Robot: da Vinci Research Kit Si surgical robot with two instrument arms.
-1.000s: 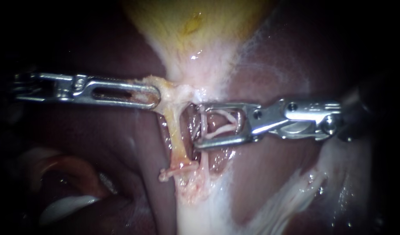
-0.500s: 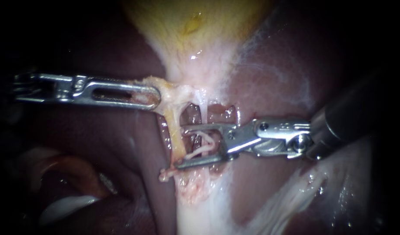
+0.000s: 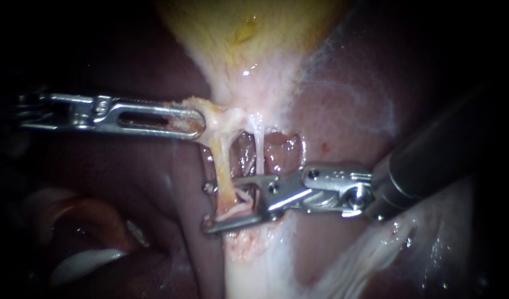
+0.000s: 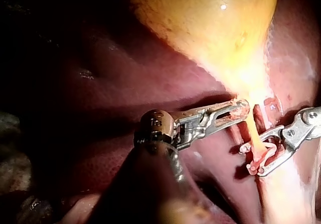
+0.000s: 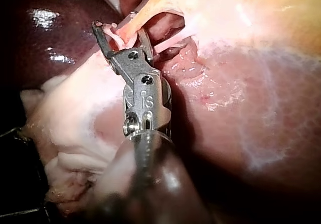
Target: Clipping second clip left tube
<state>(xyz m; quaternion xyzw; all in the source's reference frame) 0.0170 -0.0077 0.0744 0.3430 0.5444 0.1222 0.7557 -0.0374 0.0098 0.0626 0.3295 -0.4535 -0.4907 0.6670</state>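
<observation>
Here, the right instrument's end effector (image 3: pixel 207 207) stood open astride the left tube (image 3: pixel 221 158), tips past its far edge; the left instrument's end effector (image 3: pixel 199 124) clamped the gallbladder (image 3: pixel 249 55) neck.

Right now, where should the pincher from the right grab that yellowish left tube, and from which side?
Its lower stretch, from the right, crosswise: the left tube runs taut and nearly upright below the left instrument, bare on both sides. The right instrument has open jaws around that part.
</observation>
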